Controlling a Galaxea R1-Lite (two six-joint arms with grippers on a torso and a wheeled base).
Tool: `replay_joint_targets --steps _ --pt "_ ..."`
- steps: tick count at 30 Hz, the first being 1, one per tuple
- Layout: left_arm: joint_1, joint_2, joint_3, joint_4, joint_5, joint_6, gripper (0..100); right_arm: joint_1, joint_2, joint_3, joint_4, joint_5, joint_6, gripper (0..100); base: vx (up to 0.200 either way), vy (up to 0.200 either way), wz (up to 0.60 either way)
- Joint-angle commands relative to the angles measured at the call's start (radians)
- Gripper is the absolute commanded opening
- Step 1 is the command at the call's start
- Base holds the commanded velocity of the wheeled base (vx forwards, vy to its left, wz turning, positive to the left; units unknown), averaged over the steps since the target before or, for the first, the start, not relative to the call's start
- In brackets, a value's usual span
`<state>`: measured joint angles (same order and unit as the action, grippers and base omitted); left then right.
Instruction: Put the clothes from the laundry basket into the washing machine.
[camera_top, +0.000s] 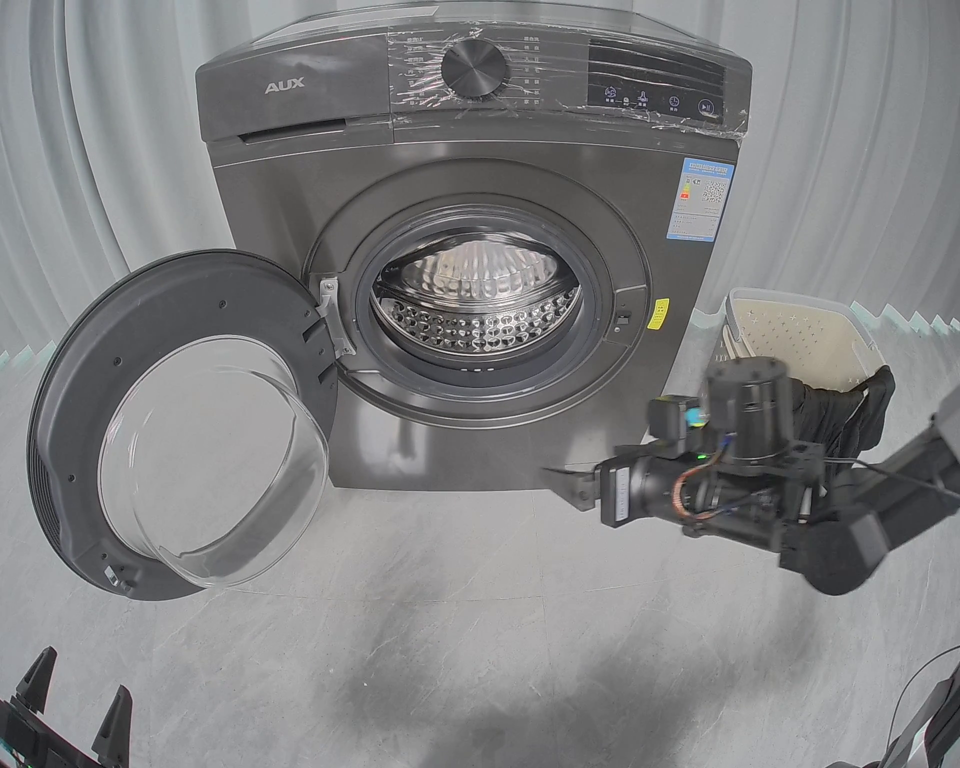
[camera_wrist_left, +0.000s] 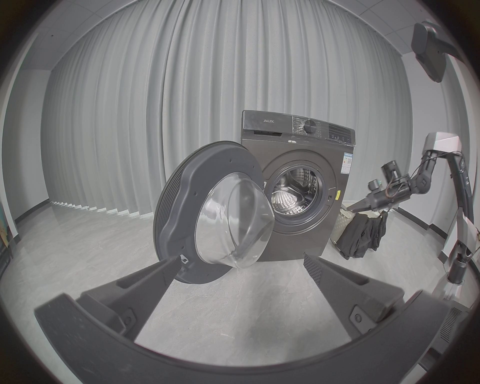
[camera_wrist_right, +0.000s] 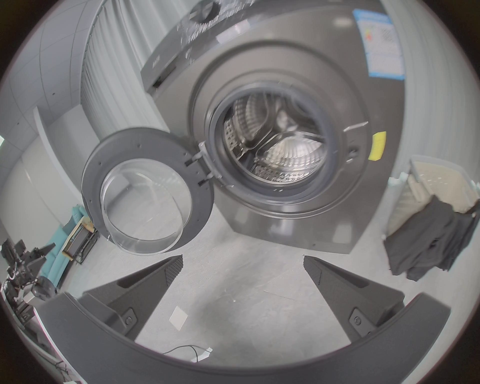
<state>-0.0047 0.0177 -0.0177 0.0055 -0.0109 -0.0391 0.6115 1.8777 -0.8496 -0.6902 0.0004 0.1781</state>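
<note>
Hanging over the basket's (camera_top: 792, 298) front rim, dark clothes (camera_wrist_right: 430, 235) spill down its outer wall toward the floor. The basket stands just beside the washer's (camera_top: 470, 130) right side. The washer's door (camera_top: 180, 300) is swung wide to the left, baring the steel drum (camera_top: 480, 300). The right gripper (camera_wrist_right: 241, 265) hovers before the washer near the basket, fingers apart, holding nothing. The left gripper (camera_wrist_left: 241, 260) sits low, also spread.

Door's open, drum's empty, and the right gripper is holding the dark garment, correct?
Not quite. The right gripper is open and empty; the dark garment hangs over the laundry basket rim, as the right wrist view shows. The rest holds.
</note>
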Motion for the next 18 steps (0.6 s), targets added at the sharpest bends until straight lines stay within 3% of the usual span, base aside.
replay_joint_targets --steps 1,10,14,18 --pt "0.0 -0.015 0.015 -0.001 0.0 -0.001 100 -0.072 -0.382 0.261 -0.005 -0.02 -0.003 100 0.0 0.0 0.0" --pt "0.0 -0.015 0.015 0.001 0.0 -0.001 100 -0.179 -0.704 0.52 0.014 -0.019 -0.023 100 0.0 0.0 0.0" --pt "0.0 -0.015 0.015 0.001 0.0 -0.002 100 -0.228 -0.781 0.572 0.014 -0.023 -0.028 100 0.0 0.0 0.0" --pt "0.0 -0.015 0.015 0.001 0.0 -0.002 100 -0.291 -0.861 0.629 0.014 -0.022 -0.066 100 0.0 0.0 0.0"
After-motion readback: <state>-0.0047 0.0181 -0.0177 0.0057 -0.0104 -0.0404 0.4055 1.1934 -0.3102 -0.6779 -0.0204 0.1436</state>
